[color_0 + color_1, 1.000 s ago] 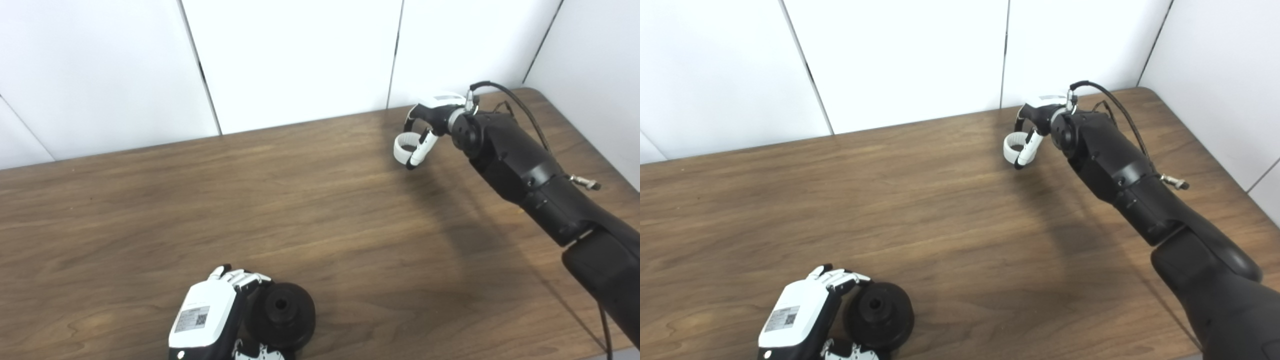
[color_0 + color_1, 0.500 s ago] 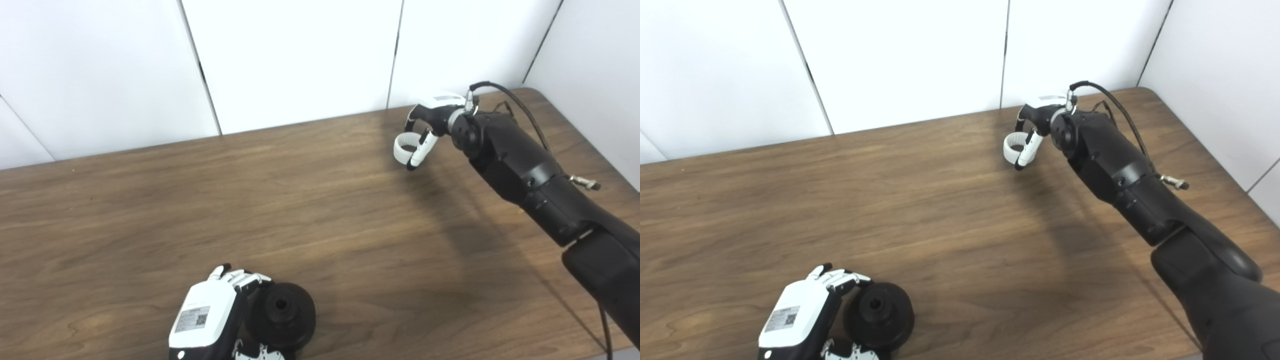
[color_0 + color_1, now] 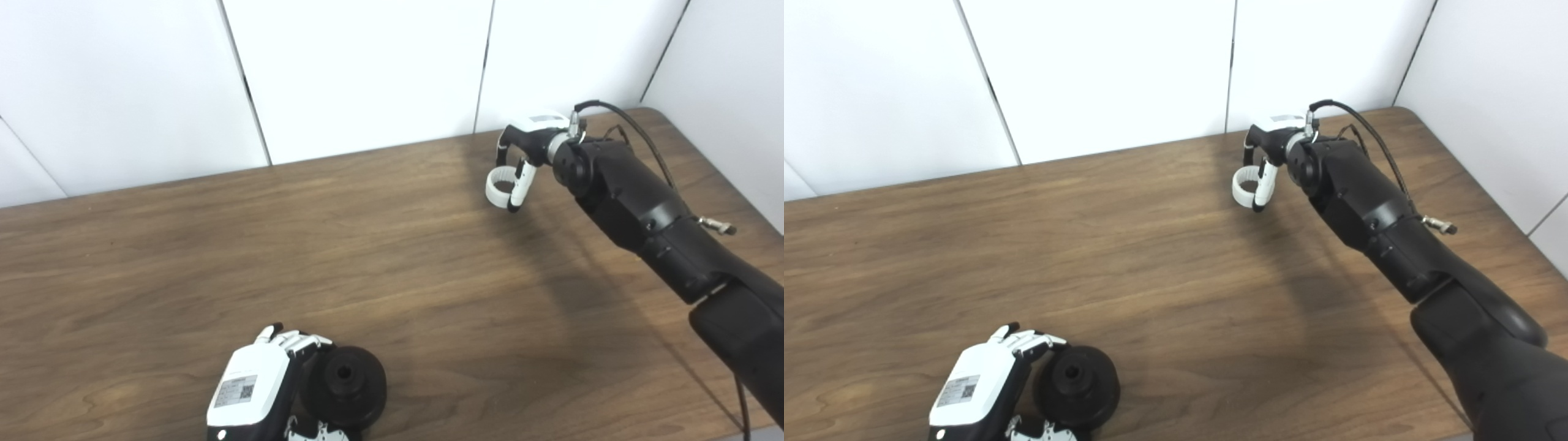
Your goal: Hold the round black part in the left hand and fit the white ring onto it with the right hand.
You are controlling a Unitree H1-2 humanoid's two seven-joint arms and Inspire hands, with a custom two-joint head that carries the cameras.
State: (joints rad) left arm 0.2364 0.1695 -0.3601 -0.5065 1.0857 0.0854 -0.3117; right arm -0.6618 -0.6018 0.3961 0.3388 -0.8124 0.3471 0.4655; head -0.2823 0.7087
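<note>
The round black part (image 3: 346, 384), a disc with a raised hub and a centre hole, sits near the table's front edge. My left hand (image 3: 260, 389) wraps around its left side, with fingers curled over the top and bottom edges. Far off at the back right, my right hand (image 3: 527, 153) holds the white ring (image 3: 499, 189) pinched between its fingers, just above the tabletop. In the right eye view the white ring (image 3: 1244, 186) hangs below the right hand (image 3: 1271, 153), and the black part (image 3: 1078, 386) lies beside the left hand (image 3: 980, 389).
The brown wooden table (image 3: 392, 263) runs back to white wall panels. Its right edge and rounded far corner (image 3: 658, 116) lie close behind the right arm. A cable loops over the right wrist (image 3: 618, 116).
The right hand has turned and shifted slightly toward the front with the white ring, which now hangs a little lower. The left hand and black part have not moved.
</note>
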